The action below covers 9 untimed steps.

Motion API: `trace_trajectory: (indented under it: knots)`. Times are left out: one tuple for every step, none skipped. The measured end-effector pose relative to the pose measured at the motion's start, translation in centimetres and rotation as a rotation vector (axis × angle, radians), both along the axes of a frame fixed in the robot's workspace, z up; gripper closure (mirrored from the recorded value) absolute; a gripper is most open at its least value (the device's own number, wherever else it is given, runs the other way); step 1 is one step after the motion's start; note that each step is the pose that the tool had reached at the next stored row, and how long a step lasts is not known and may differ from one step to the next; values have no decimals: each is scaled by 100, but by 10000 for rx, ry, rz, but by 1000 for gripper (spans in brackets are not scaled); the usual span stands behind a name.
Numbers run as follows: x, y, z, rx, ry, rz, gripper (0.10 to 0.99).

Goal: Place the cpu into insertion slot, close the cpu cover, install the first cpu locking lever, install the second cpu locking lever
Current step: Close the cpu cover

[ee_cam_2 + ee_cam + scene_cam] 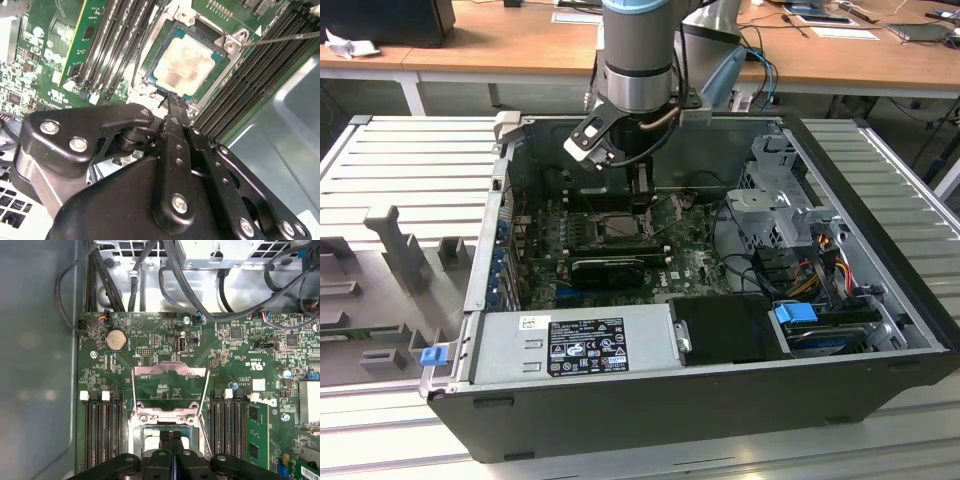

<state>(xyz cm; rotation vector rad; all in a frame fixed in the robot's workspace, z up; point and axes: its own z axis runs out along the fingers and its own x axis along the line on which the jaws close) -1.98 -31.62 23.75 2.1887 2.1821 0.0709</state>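
The cpu [192, 62], a pale beige square chip, lies flat in the insertion slot [152, 67] on the green motherboard. The cpu cover [170, 371], a thin metal frame with a square window, is swung open away from the socket, with board showing through its window. A thin wire lever [280, 37] sticks out beside the socket, and another [205, 390] runs along the open cover. My gripper [173, 102] is shut with nothing between its black fingers, the tips at the socket's near edge. In the exterior view the gripper [642, 200] hangs just above the socket [618, 228].
Black memory slots [102, 430] flank the socket on both sides. Cables [150, 275] hang over the board's far edge. A silver drive cage [785, 200] and a power supply [580, 345] stand inside the open case. A grey fixture table [400, 220] surrounds the case.
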Motion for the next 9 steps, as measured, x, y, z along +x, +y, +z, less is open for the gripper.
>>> trace_trajectory:
  knots:
    - [0,2,11,1,-1,-1,980]
    - [1,3,17,0,-1,-1,980]
    - [1,3,22,1,-2,-1,980]
    - [11,4,23,1,-2,-1,980]
    - [25,3,25,-1,-1,-1,980]
    - [45,3,26,-2,0,-2,980]
    - [74,4,31,-1,0,-1,980]
    - [76,4,49,-1,-1,-2,980]
    - [76,5,79,0,-1,-2,980]
